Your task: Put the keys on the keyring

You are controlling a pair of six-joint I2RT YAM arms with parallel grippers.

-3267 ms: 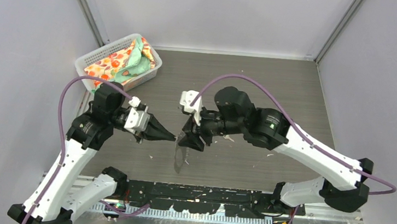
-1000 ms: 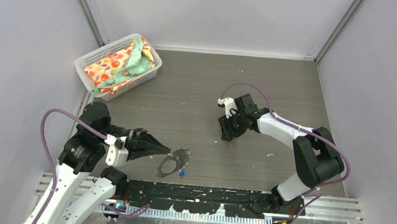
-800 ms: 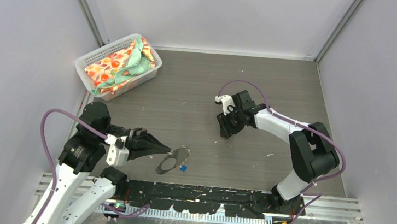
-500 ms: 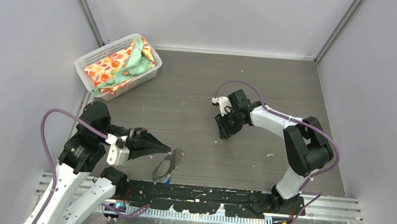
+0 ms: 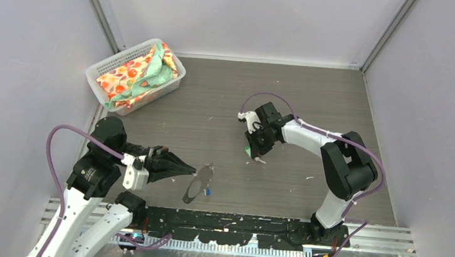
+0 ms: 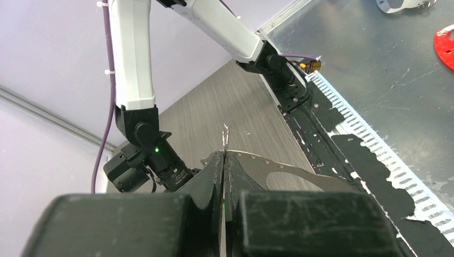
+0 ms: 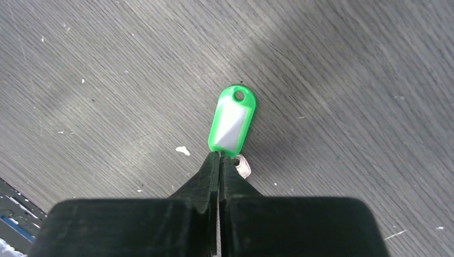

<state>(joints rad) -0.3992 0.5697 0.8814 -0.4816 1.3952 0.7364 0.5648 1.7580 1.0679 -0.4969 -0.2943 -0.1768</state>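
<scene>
- Left gripper, pressed together, pinches the keyring by its edge, near-left over the bench; the blue-tagged key hangs just beside it.
- Right gripper pinches the green-tagged key mid-bench.
- Basket of cloths sits far left, well apart.

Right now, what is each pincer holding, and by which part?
Left pincer: the keyring, by its rim. Right pincer: the green tag, by its end without the hole.
</scene>
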